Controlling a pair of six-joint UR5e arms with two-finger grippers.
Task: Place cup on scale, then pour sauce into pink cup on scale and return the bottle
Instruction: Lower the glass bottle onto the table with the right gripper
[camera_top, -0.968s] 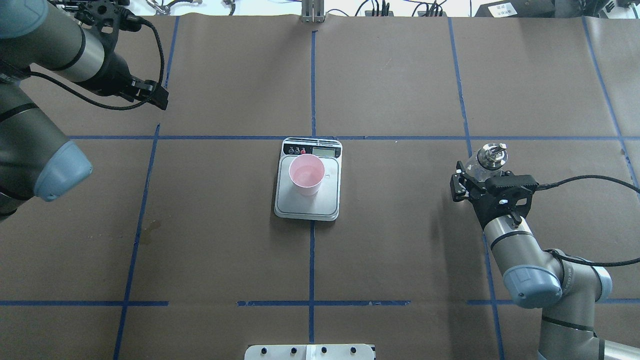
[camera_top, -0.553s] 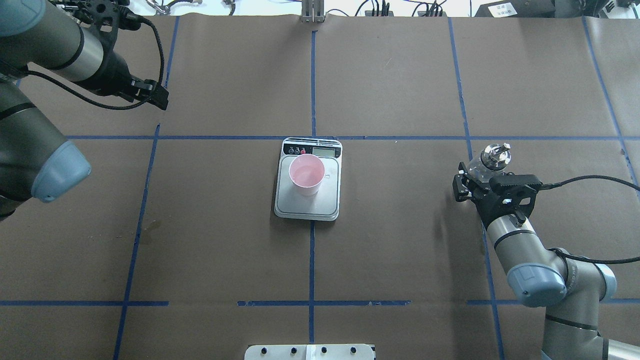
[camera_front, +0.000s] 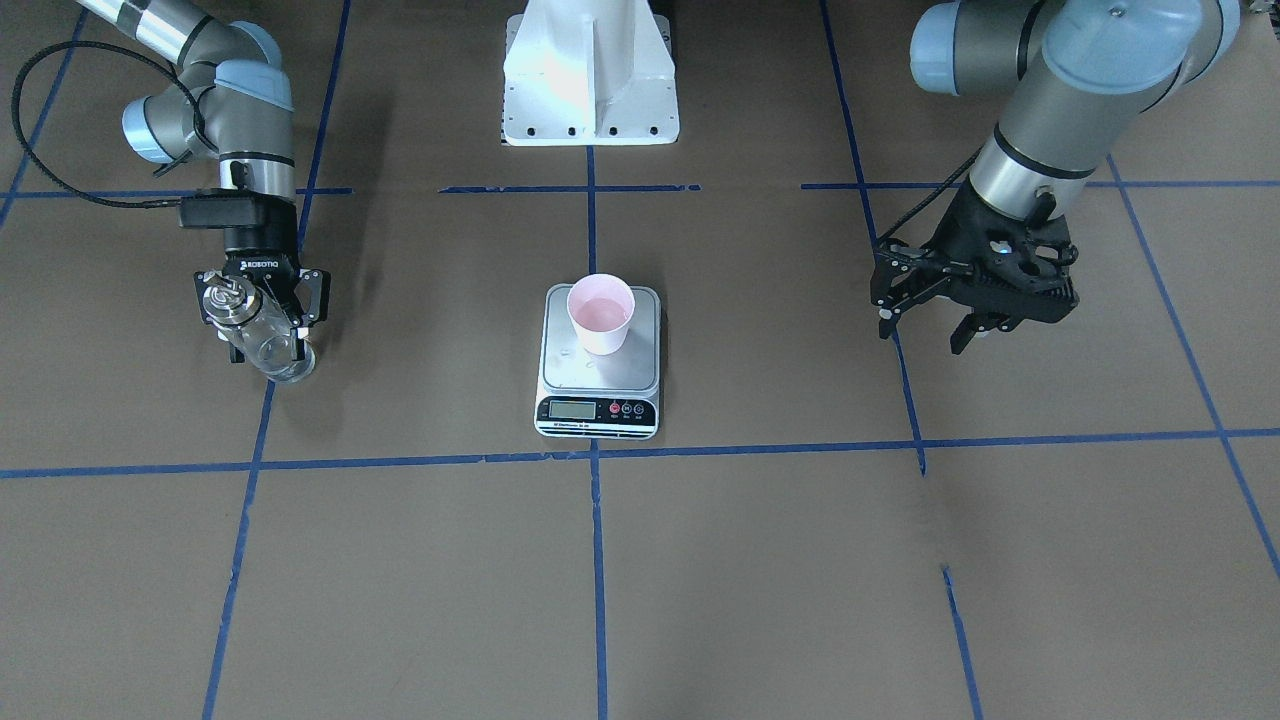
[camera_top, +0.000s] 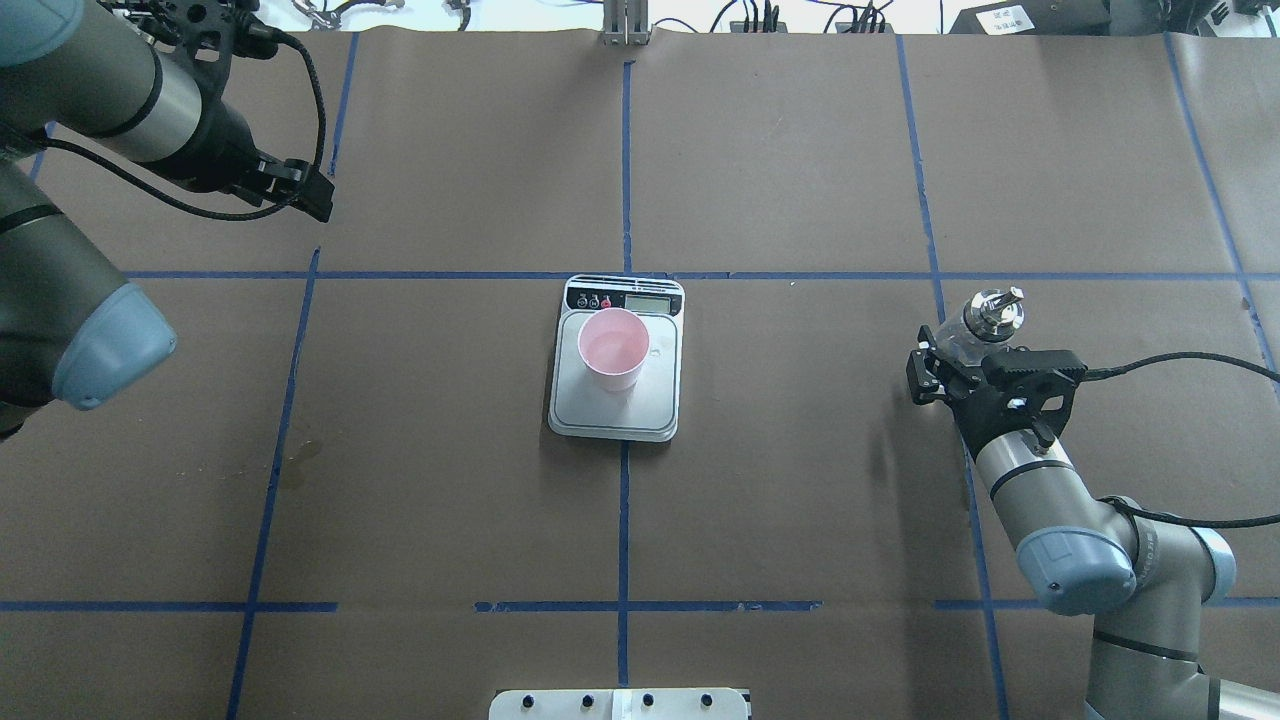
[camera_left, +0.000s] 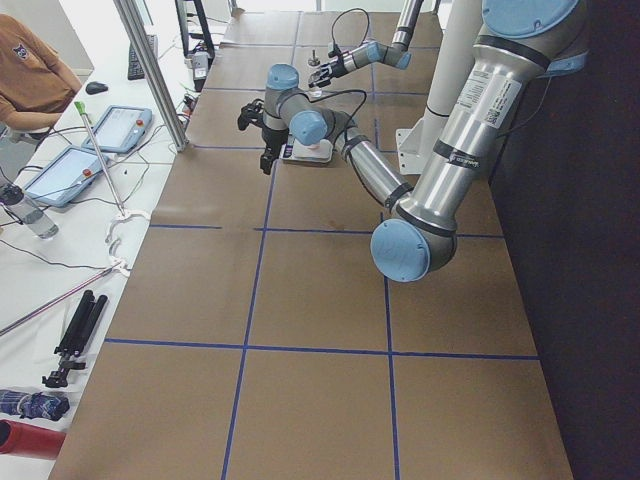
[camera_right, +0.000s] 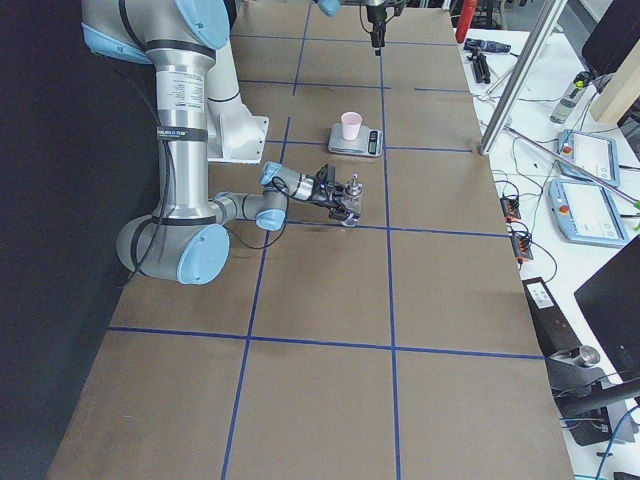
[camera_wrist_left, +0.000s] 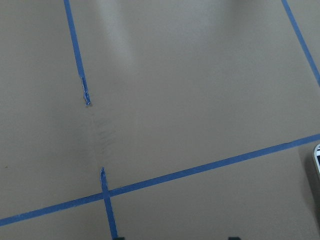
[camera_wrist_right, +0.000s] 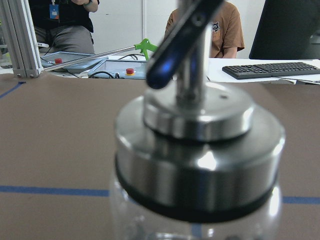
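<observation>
The right gripper (camera_front: 265, 335) is clenching the bottle (camera_front: 277, 360), upright, low by the table (camera_front: 700, 560), well apart from the scale (camera_front: 575, 375) where the cup (camera_front: 600, 312) is sitting; the left gripper (camera_front: 920, 338) is hanging spread, empty. Letting go while it's upright needn't set it toppling and spilling

Cup (camera_top: 613, 346) on scale (camera_top: 640, 406), desk (camera_top: 800, 500) centre; bottle (camera_top: 988, 312) between my right fingers (camera_top: 918, 372), well right; my left fingers (camera_front: 888, 295) well left.
</observation>
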